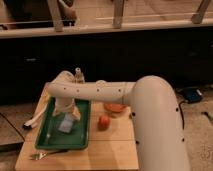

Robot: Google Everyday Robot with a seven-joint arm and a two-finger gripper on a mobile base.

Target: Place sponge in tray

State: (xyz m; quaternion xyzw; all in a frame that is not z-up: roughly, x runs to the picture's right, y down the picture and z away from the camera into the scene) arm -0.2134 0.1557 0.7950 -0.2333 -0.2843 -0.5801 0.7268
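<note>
The dark green tray (52,137) lies on the left part of the wooden table. A pale blue sponge (66,125) lies inside it, near the middle. My white arm reaches across from the right, and my gripper (66,111) hangs just above the sponge, over the tray. A small orange-red fruit (103,121) sits on the table just right of the tray.
A wooden table (107,152) holds everything. An orange flat object (115,107) lies behind the fruit. A small bottle (78,75) stands behind the tray. A white utensil (36,118) lies left of the tray and a fork (47,154) at the front edge. A dark counter rises behind.
</note>
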